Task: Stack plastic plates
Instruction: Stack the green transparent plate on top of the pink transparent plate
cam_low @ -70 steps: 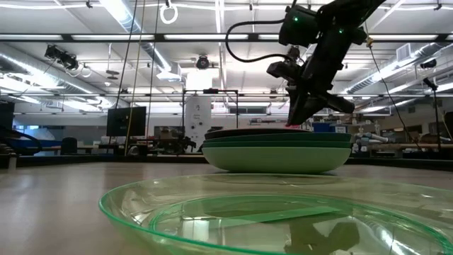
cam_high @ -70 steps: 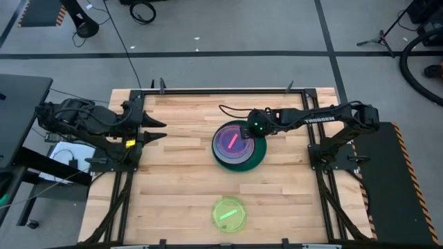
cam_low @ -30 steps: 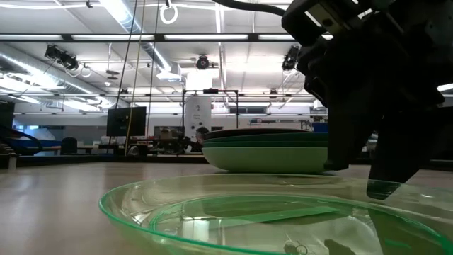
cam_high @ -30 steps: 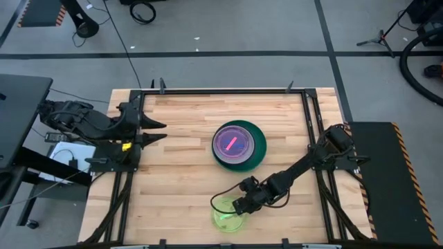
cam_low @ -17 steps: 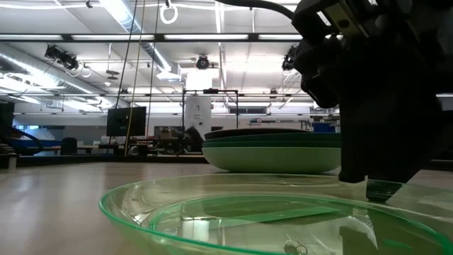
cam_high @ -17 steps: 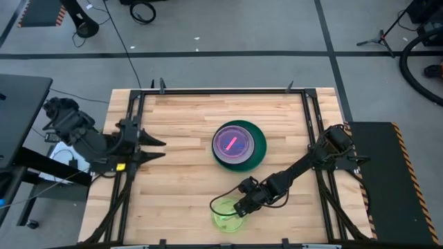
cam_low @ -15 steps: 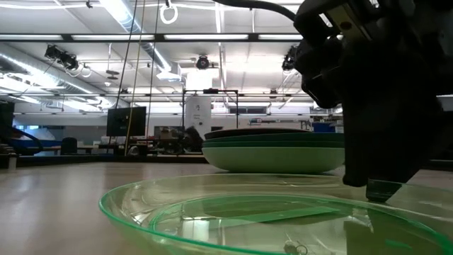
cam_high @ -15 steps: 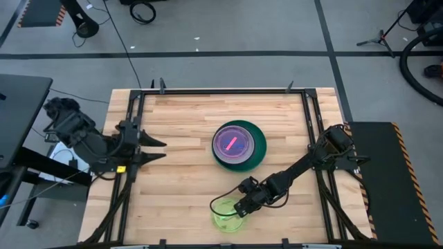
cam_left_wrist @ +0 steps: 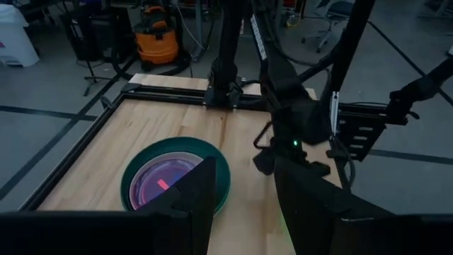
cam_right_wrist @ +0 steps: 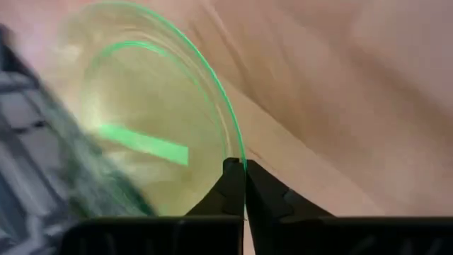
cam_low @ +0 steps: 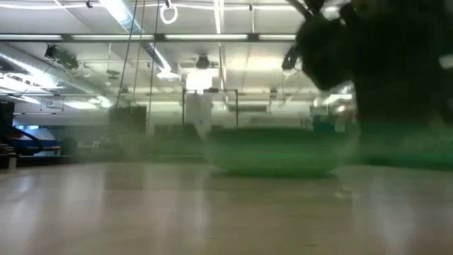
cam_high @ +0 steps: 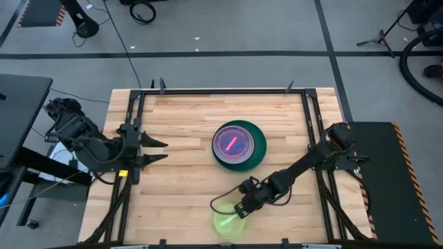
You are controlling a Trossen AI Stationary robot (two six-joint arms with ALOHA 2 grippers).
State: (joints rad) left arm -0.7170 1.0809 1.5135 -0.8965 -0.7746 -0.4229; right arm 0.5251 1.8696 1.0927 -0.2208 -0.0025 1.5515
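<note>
A stack of plates [cam_high: 239, 144] stands at the table's middle: a dark green large plate at the bottom, a translucent pink small plate [cam_high: 232, 142] on top; it also shows in the left wrist view [cam_left_wrist: 177, 183]. My right gripper [cam_high: 240, 209] is near the table's near edge, shut on a translucent yellow-green plate [cam_high: 228, 223]. That plate shows only as a green blur in the low view [cam_low: 407, 145]. My left gripper [cam_high: 165, 150] is open and empty at the table's left edge. My right gripper pinches the yellow-green plate's rim [cam_right_wrist: 236, 157] between its two fingers, on the plate's far right side. The fingers slant down from the table's right and lie across the rim. The plate is tilted and raised off the table on the held side.
Bare wooden tabletop [cam_high: 180, 180] lies between the stack and the left arm. A black metal frame [cam_high: 221, 90] runs along the table's edges.
My right gripper has shut on the yellow-green plate's rim and raised it; the plate has left its flat place on the table, tipped and shifted toward the near edge. My left arm has drawn a little toward the near edge, its gripper staying open.
</note>
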